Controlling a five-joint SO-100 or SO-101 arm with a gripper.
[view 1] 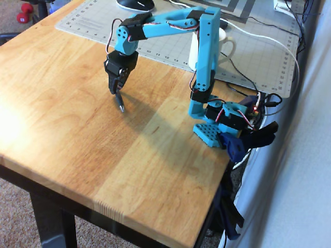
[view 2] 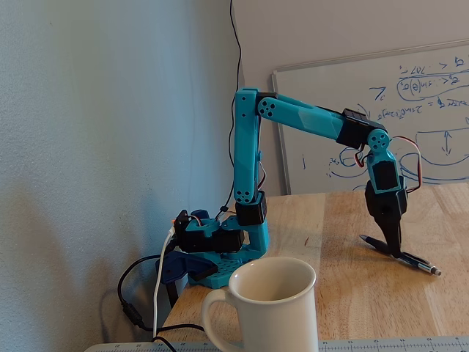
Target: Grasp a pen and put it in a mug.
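The pen (view 2: pixel 418 265) lies low on the wooden table, its dark tip (view 1: pixel 121 107) sticking out below my gripper in the overhead view. My gripper (view 1: pixel 117 93) points straight down with its jaws closed around the pen's middle, as the fixed view (view 2: pixel 396 251) also shows. The pen still seems to rest on the table. The white mug (view 1: pixel 223 45) stands upright on the cutting mat, partly hidden behind my upright arm link. In the fixed view the mug (view 2: pixel 267 312) is in the foreground, well away from the gripper.
A grey cutting mat (view 1: pixel 170 46) covers the table's far part. Black and white cables (view 1: pixel 269 39) run by the arm's base (view 1: pixel 222 121) at the table's right edge. A whiteboard (view 2: pixel 440 95) leans on the wall. The wooden tabletop (view 1: pixel 77 134) spreads around the gripper.
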